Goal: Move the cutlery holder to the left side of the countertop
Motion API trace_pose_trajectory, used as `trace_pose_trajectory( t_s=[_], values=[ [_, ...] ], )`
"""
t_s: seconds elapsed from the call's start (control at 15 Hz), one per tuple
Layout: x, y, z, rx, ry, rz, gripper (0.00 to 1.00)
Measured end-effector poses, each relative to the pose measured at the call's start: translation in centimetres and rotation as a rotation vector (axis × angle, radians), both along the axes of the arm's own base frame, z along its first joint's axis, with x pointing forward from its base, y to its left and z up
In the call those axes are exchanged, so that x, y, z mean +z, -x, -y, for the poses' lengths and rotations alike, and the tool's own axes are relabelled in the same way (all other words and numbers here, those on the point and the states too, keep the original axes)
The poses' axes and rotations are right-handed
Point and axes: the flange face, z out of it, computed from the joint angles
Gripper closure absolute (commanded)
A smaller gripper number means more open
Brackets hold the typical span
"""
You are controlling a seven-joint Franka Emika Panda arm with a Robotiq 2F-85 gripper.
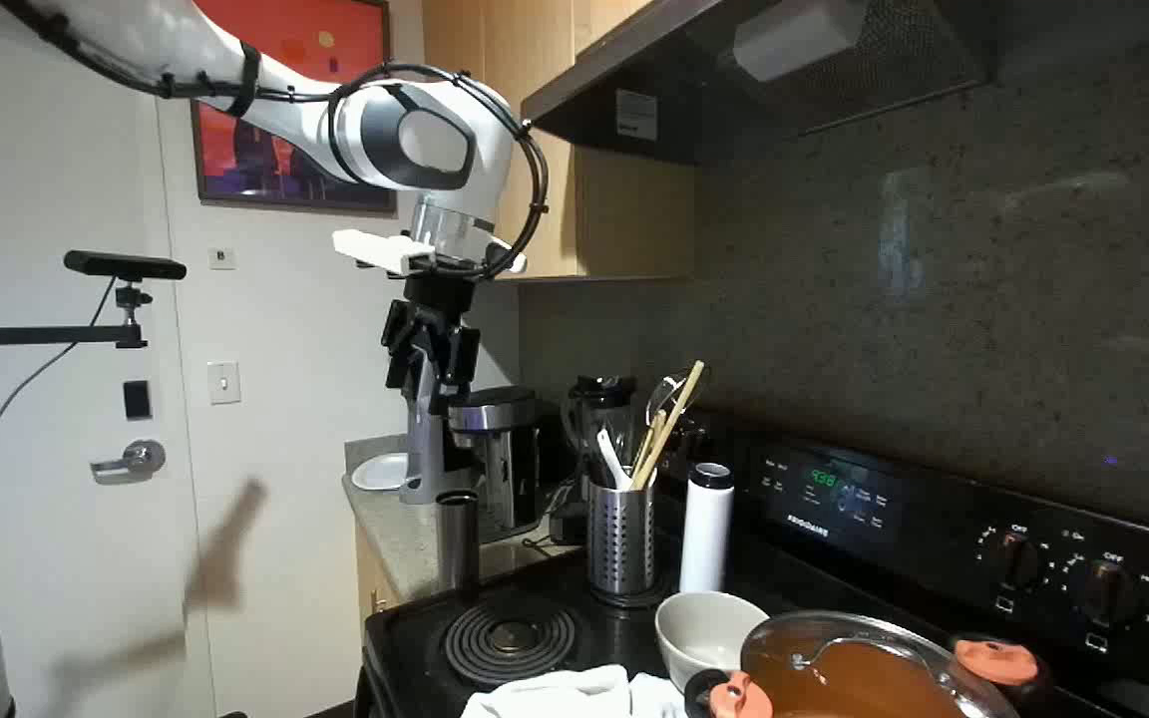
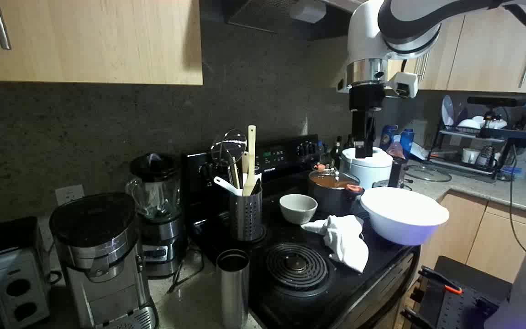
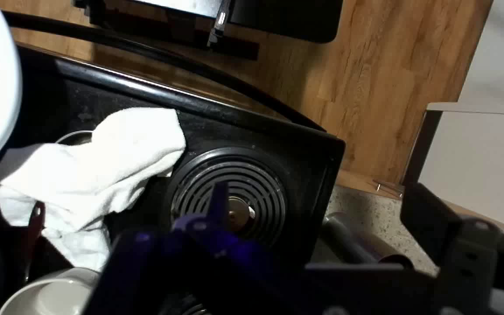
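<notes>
Kitchen corner: dark speckled stone backsplash (image 2: 85, 132) behind, pale grey speckled counter (image 2: 185, 299) beside a black stove top (image 2: 386, 260). Perforated dull grey metal cutlery holder (image 2: 246, 217) stands upright on the rear coil burner (image 1: 631, 601), off the counter. Its long axis is vertical; pale wooden handles (image 2: 251, 160) and a white handle (image 2: 227, 185) fan out above the rim, leaning different ways.

Black two-fingered tool (image 1: 427, 387) hangs pointing down, fingers spread well apart, gripping nothing. Wrist view looks down on the front coil burner (image 2: 296, 264); the holder cannot be made out there.

Key relation: from the tool, the holder lies toward the backsplash, its rim lower. Well apart in both exterior views.

Judgement: grasp not yet made. Next move probably calls for travel toward the backsplash, then lowering until the fingers straddle the metal body or pinch the rim. Straight descent risks fouling the fanned handles. Slim white cylinder with black cap (image 1: 706, 538) stands near the holder; could be knocked. Likely goal: the counter stretch by the tall plain steel cylinder (image 2: 233, 288).
</notes>
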Motion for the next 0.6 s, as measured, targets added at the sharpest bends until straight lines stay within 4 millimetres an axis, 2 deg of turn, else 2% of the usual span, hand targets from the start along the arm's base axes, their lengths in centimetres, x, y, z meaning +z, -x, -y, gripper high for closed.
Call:
trace_pose_trajectory(
  t_s=[0.4, 0.6],
  values=[
    [-0.2, -0.3, 0.0, -0.003, 0.003, -0.004, 0.0],
    [-0.7, -2.6, 0.2, -0.025, 0.006, -0.02, 0.0]
  ],
)
